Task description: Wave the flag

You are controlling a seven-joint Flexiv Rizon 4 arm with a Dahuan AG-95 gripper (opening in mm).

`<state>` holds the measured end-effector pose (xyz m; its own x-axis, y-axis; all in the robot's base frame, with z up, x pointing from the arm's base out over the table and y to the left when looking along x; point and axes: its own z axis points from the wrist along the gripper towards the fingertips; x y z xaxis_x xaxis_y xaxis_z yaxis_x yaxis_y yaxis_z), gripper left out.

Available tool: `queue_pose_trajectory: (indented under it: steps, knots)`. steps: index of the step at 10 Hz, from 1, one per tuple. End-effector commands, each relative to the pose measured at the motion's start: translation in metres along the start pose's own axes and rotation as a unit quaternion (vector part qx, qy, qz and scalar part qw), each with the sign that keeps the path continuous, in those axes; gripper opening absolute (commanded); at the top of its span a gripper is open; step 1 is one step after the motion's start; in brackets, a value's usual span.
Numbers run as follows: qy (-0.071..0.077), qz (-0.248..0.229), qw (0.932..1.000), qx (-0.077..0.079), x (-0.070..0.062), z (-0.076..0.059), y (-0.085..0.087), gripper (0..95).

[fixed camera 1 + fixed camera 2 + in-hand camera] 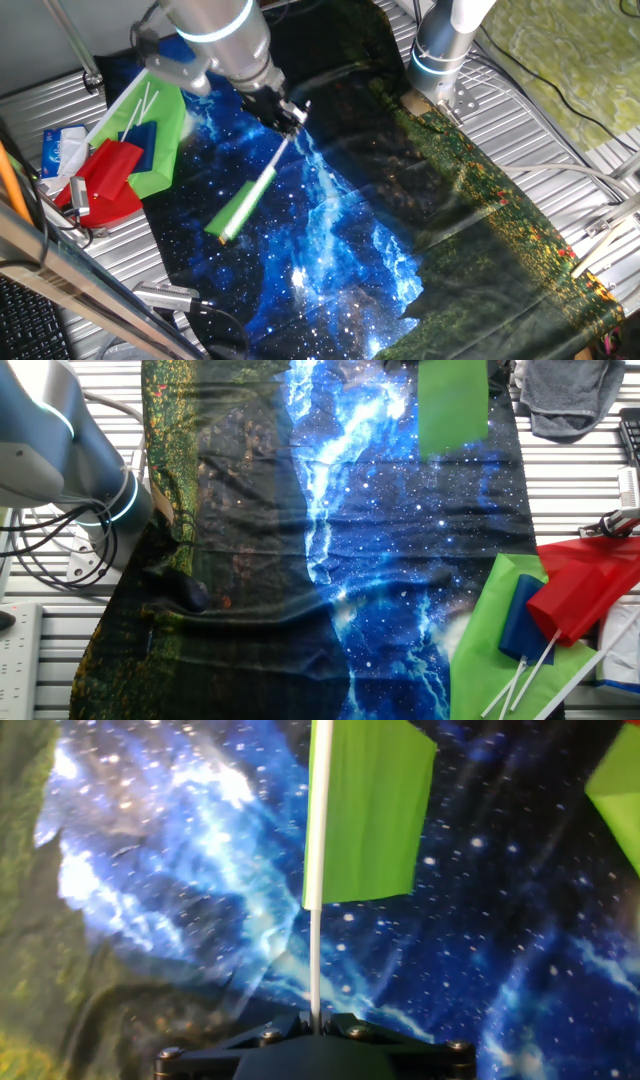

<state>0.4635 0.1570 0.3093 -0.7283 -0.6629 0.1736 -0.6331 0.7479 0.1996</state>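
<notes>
Above starry blue cloth, fingers clenched on the flag by its white stick.

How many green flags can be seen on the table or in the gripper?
2. The small green flag is held by its white stick in the gripper, above the galaxy cloth. The larger green flag lies in the pile with the red flag. Others may be hidden underneath.
</notes>
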Motion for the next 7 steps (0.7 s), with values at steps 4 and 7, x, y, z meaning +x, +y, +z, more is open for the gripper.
queue_pose_trajectory:
  steps: [4, 7]
  knots:
    - [-0.049, -0.079, 0.9952, 0.029, -0.027, -0.01, 0.061, 0.0]
    - [-0.046, -0.046, 0.9974, 0.028, -0.016, 0.001, 0.05, 0.0]
